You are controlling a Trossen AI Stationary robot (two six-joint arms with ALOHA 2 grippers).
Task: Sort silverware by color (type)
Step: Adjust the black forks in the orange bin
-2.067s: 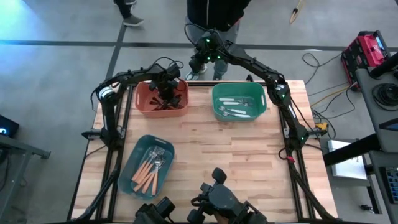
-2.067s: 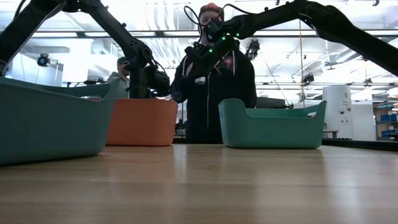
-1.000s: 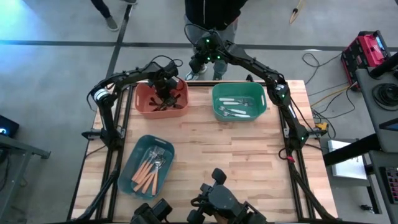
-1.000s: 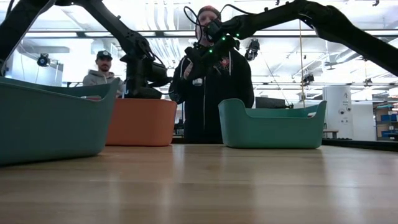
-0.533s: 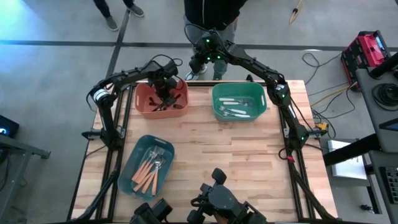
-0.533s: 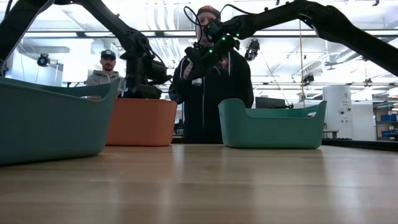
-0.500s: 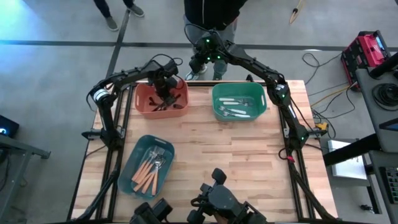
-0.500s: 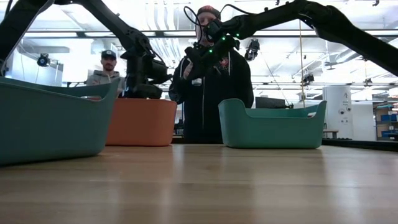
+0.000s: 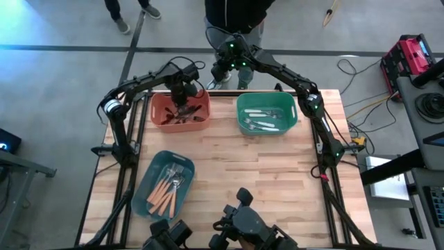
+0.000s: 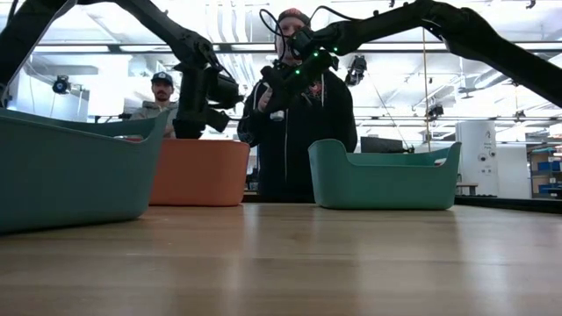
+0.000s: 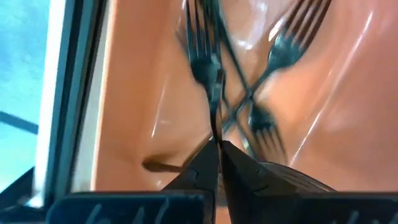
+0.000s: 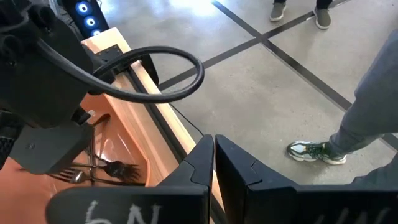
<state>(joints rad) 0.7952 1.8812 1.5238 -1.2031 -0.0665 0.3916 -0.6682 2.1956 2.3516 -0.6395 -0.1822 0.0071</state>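
My left gripper (image 9: 182, 98) points down into the orange bin (image 9: 180, 112) at the table's far left and is shut on a black fork (image 11: 206, 62). More black forks (image 11: 283, 46) lie crossed on the bin's floor. White-handled silverware (image 9: 262, 119) lies in the green bin (image 9: 295, 114) at the far right. Orange-handled and silvery forks (image 9: 168, 186) lie in the teal bin (image 9: 149, 182) at the near left. My right gripper (image 12: 213, 149) hangs shut and empty, high beyond the table's far edge. My left gripper pinches the black fork's thin handle (image 11: 216, 130) between its two fingertips, coming from above and pointing down. The fork hangs below the fingers with its tines (image 11: 196, 31) downward, inside the orange bin. I cannot tell whether the tines still touch the bin's floor.
A person (image 10: 299, 132) stands just behind the table's far edge, beside my right gripper (image 10: 270, 88); another person (image 10: 158, 96) stands farther back. The bare wooden tabletop (image 9: 257, 180) stretches across the middle and near right.
My left gripper has risen a little over the orange bin and rolled about its own axis, staying shut. The black fork has come up with it.
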